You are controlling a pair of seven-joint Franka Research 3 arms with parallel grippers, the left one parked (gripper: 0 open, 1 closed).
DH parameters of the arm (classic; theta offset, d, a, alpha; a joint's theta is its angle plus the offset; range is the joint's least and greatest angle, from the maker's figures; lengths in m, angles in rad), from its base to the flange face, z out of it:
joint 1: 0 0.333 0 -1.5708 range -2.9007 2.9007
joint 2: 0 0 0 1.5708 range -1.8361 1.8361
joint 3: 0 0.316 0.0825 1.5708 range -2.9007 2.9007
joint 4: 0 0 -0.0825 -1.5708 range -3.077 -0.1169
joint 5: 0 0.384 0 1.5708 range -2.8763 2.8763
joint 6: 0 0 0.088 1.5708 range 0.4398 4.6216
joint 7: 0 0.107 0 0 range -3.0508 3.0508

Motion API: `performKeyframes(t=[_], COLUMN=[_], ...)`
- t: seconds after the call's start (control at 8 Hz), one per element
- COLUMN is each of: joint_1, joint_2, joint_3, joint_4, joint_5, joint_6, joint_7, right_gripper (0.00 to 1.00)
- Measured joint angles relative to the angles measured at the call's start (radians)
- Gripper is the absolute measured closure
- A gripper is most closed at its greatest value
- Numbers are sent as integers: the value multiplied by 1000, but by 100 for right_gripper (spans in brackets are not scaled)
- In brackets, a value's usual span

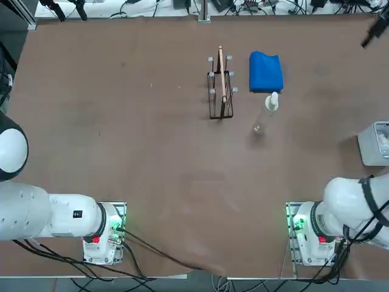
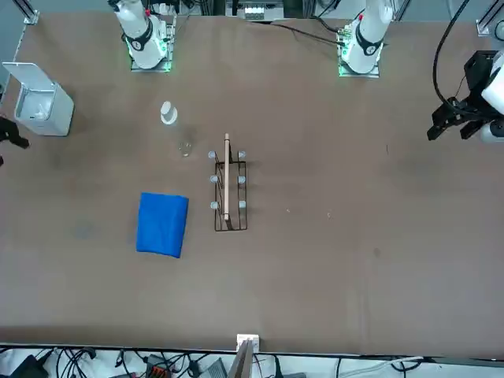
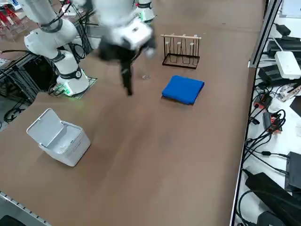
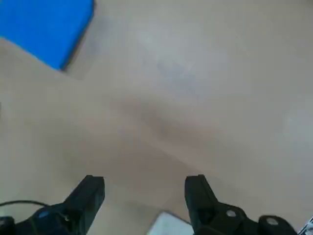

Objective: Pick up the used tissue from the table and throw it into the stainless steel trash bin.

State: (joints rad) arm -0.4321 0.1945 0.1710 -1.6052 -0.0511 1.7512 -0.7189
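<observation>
Top view catches a pale lumpy scrap (image 1: pixel 383 139), apparently the tissue, inside the bin (image 1: pixel 369 146) on the brown table (image 1: pixel 164 146), while the right side and front views show the whole raised lid (image 3: pixel 45 127). Over the table, away from the bin, the right gripper (image 4: pixel 144 187) hangs with its fingers spread and nothing between them. Farther out lie the blue cloth (image 1: pixel 265 72), a clear bottle (image 1: pixel 265 114) near it and the wire rack (image 1: pixel 221 91), with cables and black boxes (image 3: pixel 268 193) on a white side bench (image 3: pixel 294 129).
</observation>
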Motion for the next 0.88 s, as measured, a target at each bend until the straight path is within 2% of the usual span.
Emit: performKeyframes(t=[0.38,0.88], joint_1=[188,322], joint_2=[-18,-113], joint_3=[4,5], joint_4=[87,109], joint_5=[0,21], joint_6=[-38,-135], joint_7=[343,629], right_gripper=[0,0])
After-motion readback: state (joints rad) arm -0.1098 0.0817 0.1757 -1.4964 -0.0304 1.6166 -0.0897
